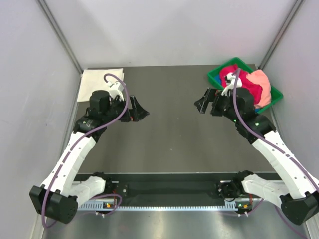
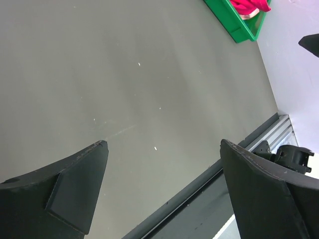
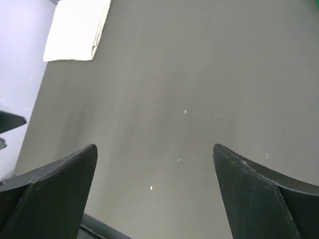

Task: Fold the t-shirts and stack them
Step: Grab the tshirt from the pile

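Observation:
A white t-shirt [image 1: 102, 79], folded square, lies at the table's far left corner; it also shows in the right wrist view [image 3: 77, 30]. A crimson-red shirt [image 1: 247, 84] and a salmon-pink shirt [image 1: 262, 89] lie bunched in the green bin [image 1: 218, 73] at the far right, with a sliver of blue cloth [image 1: 226, 79] beside them. The left wrist view shows the bin [image 2: 232, 25] and the red shirt [image 2: 251, 6]. My left gripper [image 1: 139, 112] [image 2: 164, 144] and my right gripper [image 1: 203, 103] [image 3: 154, 147] hover open and empty over the bare table, facing each other.
Grey walls close in the table on the left, right and back. A black rail with a toothed strip [image 1: 169, 191] runs along the near edge between the arm bases. The right arm's wrist stands just in front of the bin.

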Motion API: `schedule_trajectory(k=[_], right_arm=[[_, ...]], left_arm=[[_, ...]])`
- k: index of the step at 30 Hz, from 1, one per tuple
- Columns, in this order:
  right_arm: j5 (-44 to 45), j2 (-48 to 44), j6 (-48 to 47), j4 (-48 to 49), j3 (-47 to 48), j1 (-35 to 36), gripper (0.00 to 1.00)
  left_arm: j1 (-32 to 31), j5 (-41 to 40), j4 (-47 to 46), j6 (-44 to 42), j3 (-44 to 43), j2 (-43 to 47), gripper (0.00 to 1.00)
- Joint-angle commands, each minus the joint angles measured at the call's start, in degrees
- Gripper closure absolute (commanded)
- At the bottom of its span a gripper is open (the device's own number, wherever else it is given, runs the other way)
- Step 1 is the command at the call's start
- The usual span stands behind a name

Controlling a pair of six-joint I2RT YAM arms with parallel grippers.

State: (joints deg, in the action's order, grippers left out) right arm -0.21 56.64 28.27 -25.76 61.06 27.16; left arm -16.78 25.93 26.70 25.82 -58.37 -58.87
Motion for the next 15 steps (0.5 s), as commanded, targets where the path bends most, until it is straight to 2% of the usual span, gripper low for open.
schedule_trajectory(k=[1,7,11,15], right_arm=[[5.0,-0.3,-1.5,-2.9,4.5,-0.4,0.00],[18.1,3.0,-5.8,-5.2,9.3,-0.5,0.00],[27.2,9.5,-11.1,-5.5,13.5,-3.0,0.00],[23.3,17.6,-11.5,-7.7,18.9,-13.6,0.01]], left_arm=[[0.0,0.2,-2.0,0.4,-0.8,1.8,0.01],[0.0,0.3,-0.7,0.0,-1.5,3.3,0.02],[0.0,0.1,0.3,0.0,-1.6,4.3,0.02],[0.0,-0.1,1.5,0.5,-1.0,5.7,0.03]])
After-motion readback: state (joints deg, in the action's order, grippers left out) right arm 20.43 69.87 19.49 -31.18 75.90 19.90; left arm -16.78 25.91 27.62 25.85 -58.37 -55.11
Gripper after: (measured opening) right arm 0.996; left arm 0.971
